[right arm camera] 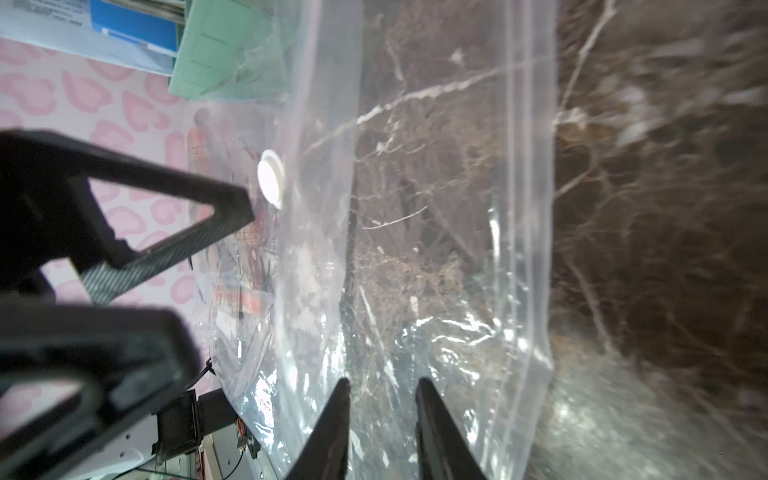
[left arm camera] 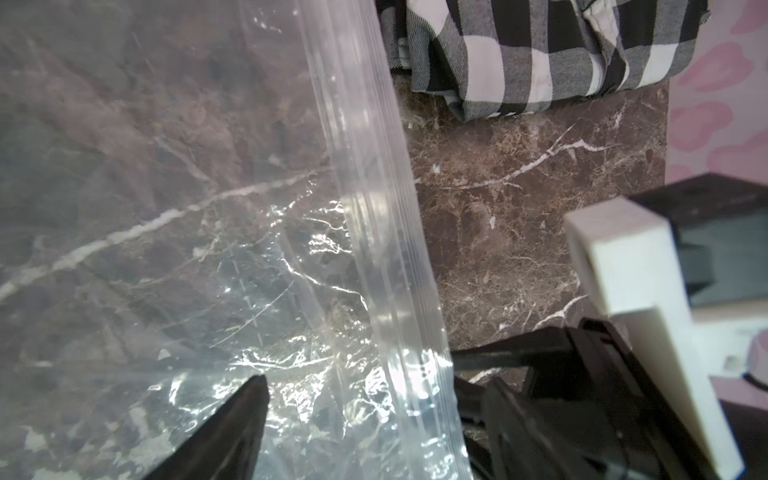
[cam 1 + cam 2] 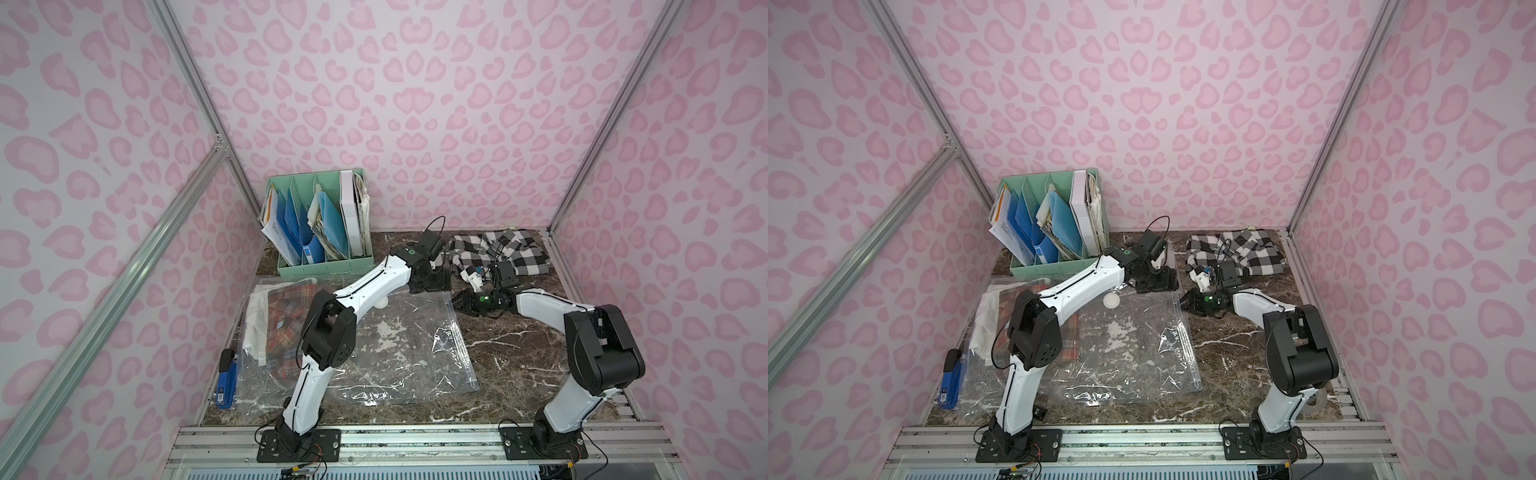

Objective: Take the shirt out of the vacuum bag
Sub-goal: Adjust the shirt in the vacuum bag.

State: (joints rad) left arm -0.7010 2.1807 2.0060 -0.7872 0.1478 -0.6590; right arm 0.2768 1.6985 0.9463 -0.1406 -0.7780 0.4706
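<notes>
Both arms bent toward the zip edge of the vacuum bag (image 3: 399,345), flat on the tabletop (image 3: 519,357). Left pincer (image 3: 430,286) spread; right pincer (image 1: 382,386) nearly pressed together, grip unclear. Plaid shirt (image 3: 286,328) inside, half hidden by the left arm (image 3: 374,286).

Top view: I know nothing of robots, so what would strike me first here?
Pink leopard-print walls surround everything. On the marble table lies a big clear vacuum bag with a red plaid shirt inside at its left end. The left pincer and right pincer sit side by side at the bag's far right corner, near a black-and-white checked shirt.
</notes>
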